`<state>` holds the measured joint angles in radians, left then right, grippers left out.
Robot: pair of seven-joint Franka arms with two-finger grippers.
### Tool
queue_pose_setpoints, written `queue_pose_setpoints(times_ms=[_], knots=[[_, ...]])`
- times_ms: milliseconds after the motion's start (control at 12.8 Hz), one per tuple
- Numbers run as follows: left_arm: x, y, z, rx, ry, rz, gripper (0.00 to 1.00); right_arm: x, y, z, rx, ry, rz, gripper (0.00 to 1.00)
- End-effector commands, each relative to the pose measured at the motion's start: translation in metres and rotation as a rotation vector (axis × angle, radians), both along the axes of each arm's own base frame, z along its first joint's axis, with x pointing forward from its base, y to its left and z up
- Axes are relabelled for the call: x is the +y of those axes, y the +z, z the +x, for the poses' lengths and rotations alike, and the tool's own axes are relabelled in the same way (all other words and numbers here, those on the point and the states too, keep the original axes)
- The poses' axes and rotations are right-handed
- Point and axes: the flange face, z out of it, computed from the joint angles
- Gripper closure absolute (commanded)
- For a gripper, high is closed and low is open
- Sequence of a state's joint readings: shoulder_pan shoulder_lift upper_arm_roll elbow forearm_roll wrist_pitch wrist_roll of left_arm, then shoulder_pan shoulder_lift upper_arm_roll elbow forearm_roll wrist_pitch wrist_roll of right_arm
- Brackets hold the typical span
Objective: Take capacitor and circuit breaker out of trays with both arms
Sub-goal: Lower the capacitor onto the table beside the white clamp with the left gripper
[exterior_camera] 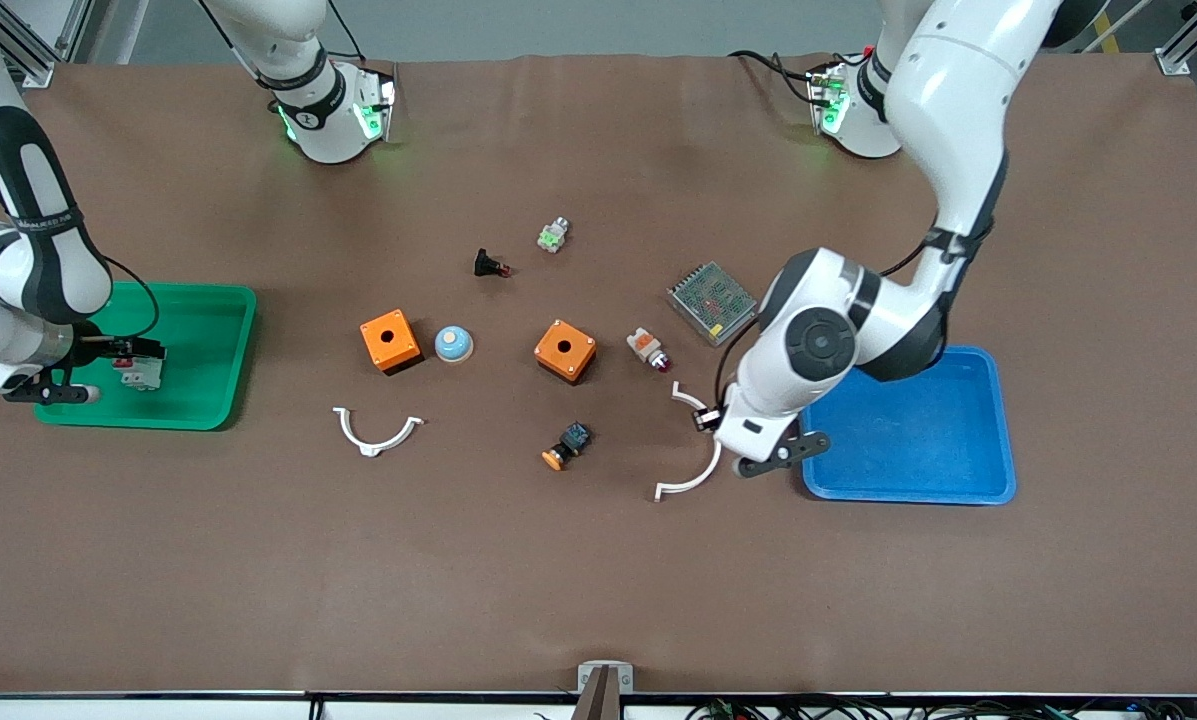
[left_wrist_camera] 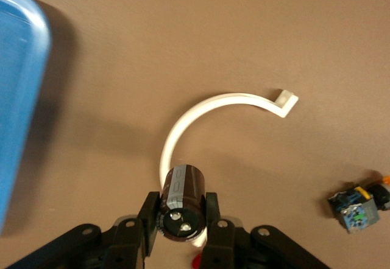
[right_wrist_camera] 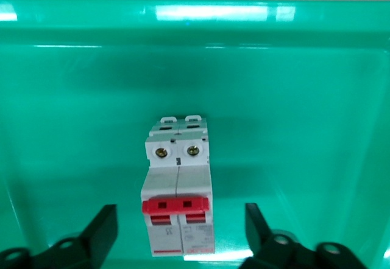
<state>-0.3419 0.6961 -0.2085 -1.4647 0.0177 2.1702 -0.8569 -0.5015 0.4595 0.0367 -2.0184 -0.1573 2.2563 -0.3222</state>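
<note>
The capacitor, a stubby black cylinder with pale spots on its end, is gripped in my left gripper, which is shut on it. It hangs well above a white curved bracket on the table, beside the blue tray. In the front view the left gripper is small and dark. The breaker, white-grey with red levers, rests in the green tray. My right gripper is open around it, with its fingers apart from the breaker's sides. In the front view the breaker sits near the tray's middle.
Two orange boxes, a blue dome, a black part with a red tip, a white-and-orange part, a mesh box, an orange-capped button and a second bracket lie mid-table.
</note>
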Motion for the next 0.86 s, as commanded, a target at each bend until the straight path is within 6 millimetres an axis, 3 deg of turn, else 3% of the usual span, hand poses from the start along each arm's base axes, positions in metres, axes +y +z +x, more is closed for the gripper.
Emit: queue_pose_setpoints(times_ms=[0, 157, 235, 392, 548, 627, 783], knots=[[-0.033, -0.023, 0.014, -0.016, 0.033, -0.036, 1.00, -0.011, -0.004, -0.009, 0.003, -0.009, -0.010, 0.53], [-0.047, -0.045, 0.007, -0.021, 0.042, -0.041, 0.95, -0.016, 0.000, -0.007, -0.003, -0.017, -0.015, 0.88], [-0.048, -0.053, 0.005, -0.014, 0.049, -0.032, 0.79, -0.019, 0.007, -0.001, -0.012, -0.024, -0.022, 0.96], [-0.038, -0.056, 0.009, -0.016, 0.040, -0.022, 0.53, -0.021, 0.025, 0.006, -0.020, -0.030, -0.026, 0.99], [-0.040, -0.056, 0.008, -0.015, 0.039, -0.024, 0.31, -0.014, 0.067, 0.014, -0.018, -0.020, -0.031, 0.99], [-0.038, -0.046, 0.011, -0.028, 0.038, -0.027, 0.00, 0.000, 0.094, 0.021, -0.040, -0.002, -0.038, 0.99], [-0.026, 0.000, 0.022, -0.069, 0.056, -0.043, 0.00, 0.036, 0.139, 0.034, -0.085, 0.025, -0.061, 0.99]])
